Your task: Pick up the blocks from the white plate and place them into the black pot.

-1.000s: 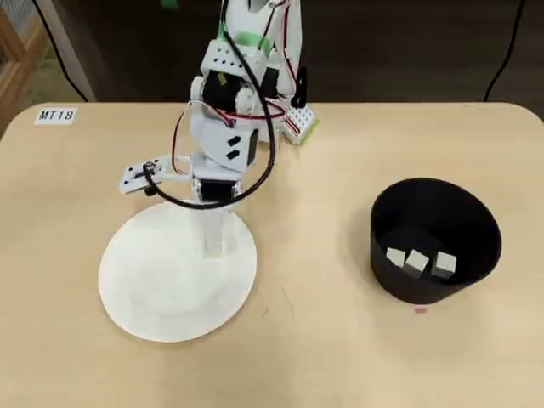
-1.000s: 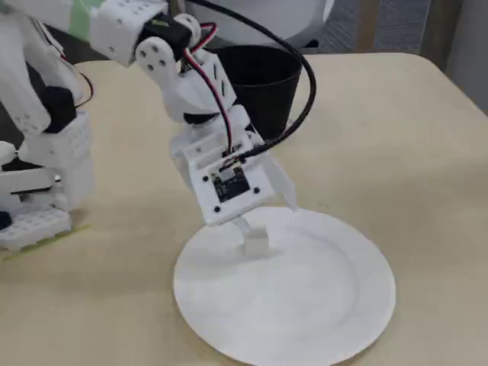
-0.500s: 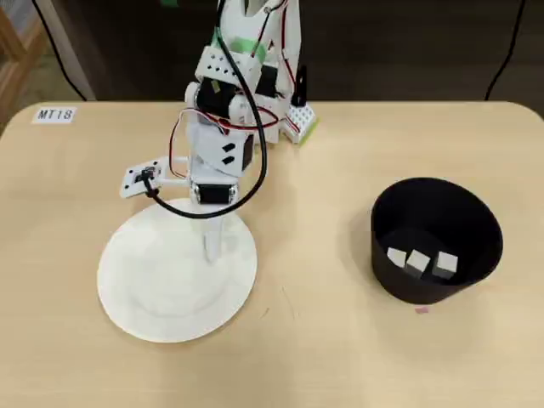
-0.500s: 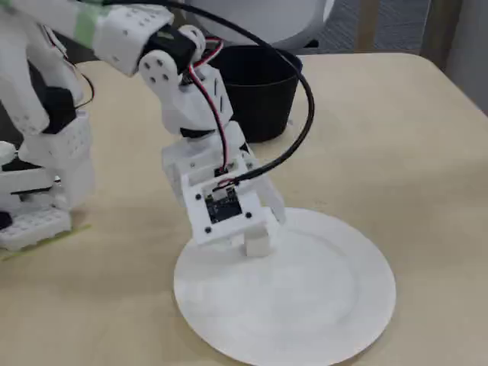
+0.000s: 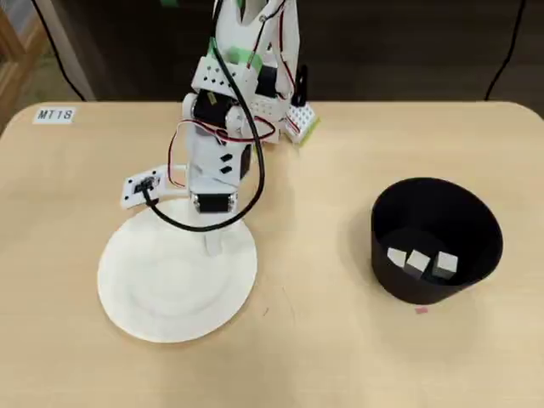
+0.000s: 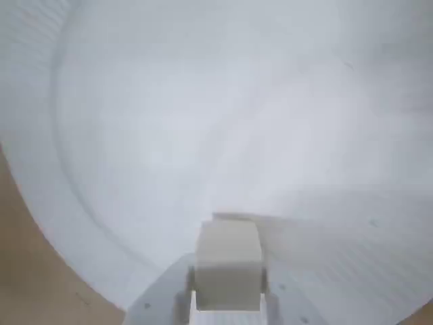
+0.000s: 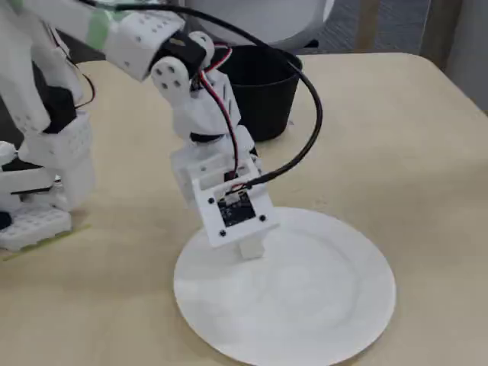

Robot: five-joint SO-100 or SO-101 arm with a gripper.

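One small off-white block [image 6: 228, 264] is pinched between the fingers of my gripper [image 6: 228, 288], which is shut on it over the far rim area of the white plate [image 6: 203, 115]. In the fixed view the block [image 7: 250, 248] hangs under the gripper [image 7: 248, 245], just above the plate [image 7: 313, 305]. From overhead the gripper [image 5: 212, 246] sits over the plate's [image 5: 161, 293] upper right part. The black pot [image 5: 476, 223] stands at the right and holds three blocks [image 5: 416, 262]. The pot [image 7: 263, 95] is behind the arm in the fixed view.
The arm's white base [image 7: 42, 191] stands at the left of the fixed view, and a black cable [image 7: 309, 130] loops off the wrist. A label [image 5: 56, 114] lies at the table's far left corner. Bare tabletop [image 5: 314, 255] separates plate and pot.
The gripper came down a little over the plate with the block held in it. The wrist now tilts more steeply.
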